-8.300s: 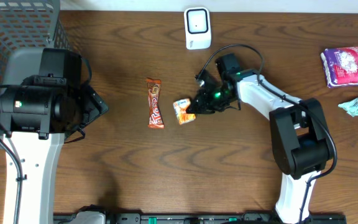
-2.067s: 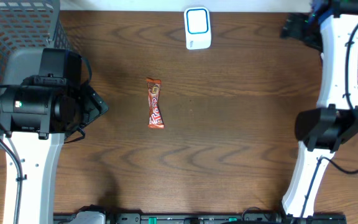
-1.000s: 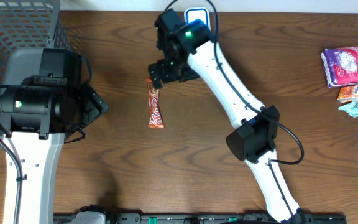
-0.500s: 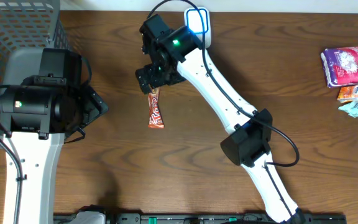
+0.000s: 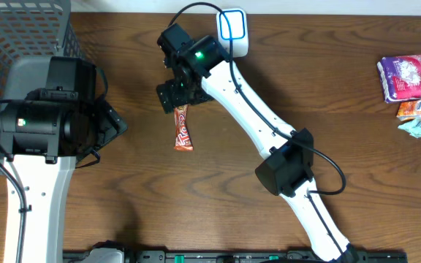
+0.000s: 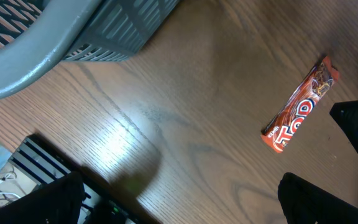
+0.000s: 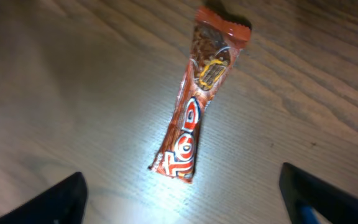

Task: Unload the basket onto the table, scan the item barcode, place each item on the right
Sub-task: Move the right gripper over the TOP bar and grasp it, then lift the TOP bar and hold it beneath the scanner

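I have the right claw (image 5: pixel 174 96) hanging over the far end of the long red-orange foil-wrapped chocolate bar (image 5: pixel 183 128). My wrist feed shows its two dark fingers (image 7: pixel 45 200) spread wide on either side, touching nothing. The bar (image 7: pixel 201 93) lies flat on the brown wood-grain table (image 5: pixel 269 197), left of centre, near the white box-shaped barcode scanner (image 5: pixel 232 31) at the far edge. The left claw (image 5: pixel 114 124) hovers beside the grey wire-mesh basket (image 5: pixel 20 29). Its jaws are parted and empty, with the bar (image 6: pixel 300 106) off to its right. A purple packet (image 5: pixel 404 77) sits at the far right.
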Robot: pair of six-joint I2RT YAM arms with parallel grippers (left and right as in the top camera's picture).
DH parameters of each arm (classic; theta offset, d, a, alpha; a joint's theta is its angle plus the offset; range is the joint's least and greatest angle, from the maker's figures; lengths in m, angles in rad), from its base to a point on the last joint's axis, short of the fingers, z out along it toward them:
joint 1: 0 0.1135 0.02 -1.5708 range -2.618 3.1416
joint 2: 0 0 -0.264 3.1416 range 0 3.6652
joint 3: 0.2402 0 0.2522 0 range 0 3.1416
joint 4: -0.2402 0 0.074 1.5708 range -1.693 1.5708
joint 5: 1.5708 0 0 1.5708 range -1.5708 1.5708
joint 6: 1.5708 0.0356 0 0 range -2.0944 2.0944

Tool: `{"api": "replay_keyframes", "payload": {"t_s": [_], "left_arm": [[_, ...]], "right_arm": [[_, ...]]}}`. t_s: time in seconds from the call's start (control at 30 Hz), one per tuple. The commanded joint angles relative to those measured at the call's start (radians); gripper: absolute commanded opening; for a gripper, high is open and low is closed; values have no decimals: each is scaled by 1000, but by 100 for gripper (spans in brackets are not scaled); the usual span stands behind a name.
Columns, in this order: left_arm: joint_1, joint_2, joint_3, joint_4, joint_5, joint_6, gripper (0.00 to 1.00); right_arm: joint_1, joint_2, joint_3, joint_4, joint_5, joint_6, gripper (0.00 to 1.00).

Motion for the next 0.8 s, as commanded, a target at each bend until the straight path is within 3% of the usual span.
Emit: {"api": "replay_keyframes", "payload": {"t_s": [0.0,0.37,0.67,0.77], "left_arm": [[5,-11,0,-6,-13,-9,99],[5,-11,0,-6,-13,-9,99],[5,-11,0,-6,-13,-9,99],[5,-11,0,-6,-13,-9,99]], "right_arm": [[9,27,-5,2,49,97,85],[49,109,-8,4,88,139,68],[88,196,-8,17,142,141,62],[89,201,-8,18,141,141,51]]}}
